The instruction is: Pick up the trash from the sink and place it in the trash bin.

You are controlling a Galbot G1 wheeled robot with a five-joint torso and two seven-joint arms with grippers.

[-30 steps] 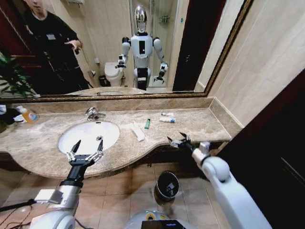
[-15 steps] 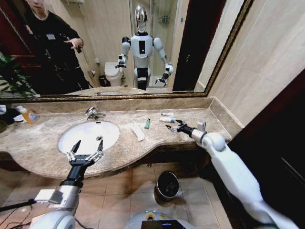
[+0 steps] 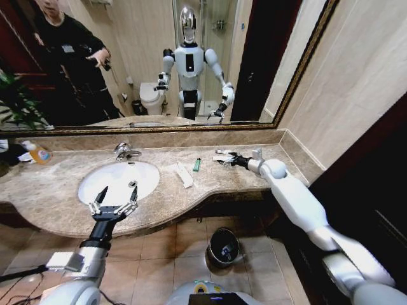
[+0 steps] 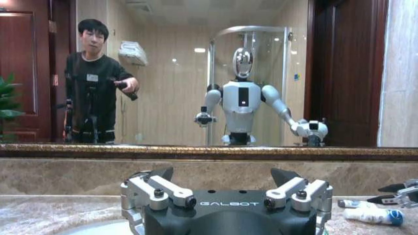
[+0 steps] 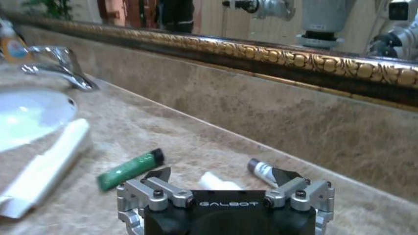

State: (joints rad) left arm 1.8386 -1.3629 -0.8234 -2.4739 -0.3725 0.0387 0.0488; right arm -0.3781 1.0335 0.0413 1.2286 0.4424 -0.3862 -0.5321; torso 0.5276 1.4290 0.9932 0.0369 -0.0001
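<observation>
While left hand (image 3: 114,197) waits spread over sink (image 3: 102,190) rim, I see right hand (image 3: 224,157) spread at tubes (image 3: 222,160) on tabletop (image 3: 254,171); green tube, strip (image 3: 184,175) nearby; bin (image 3: 223,246) on floor.

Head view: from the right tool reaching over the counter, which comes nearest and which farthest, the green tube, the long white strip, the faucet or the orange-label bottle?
1. Green tube, on the counter just toward the sink from the right tool.
2. White strip, beside the basin's rim.
3. Faucet, behind the basin.
4. Orange-label bottle, at the counter's far left end.
</observation>
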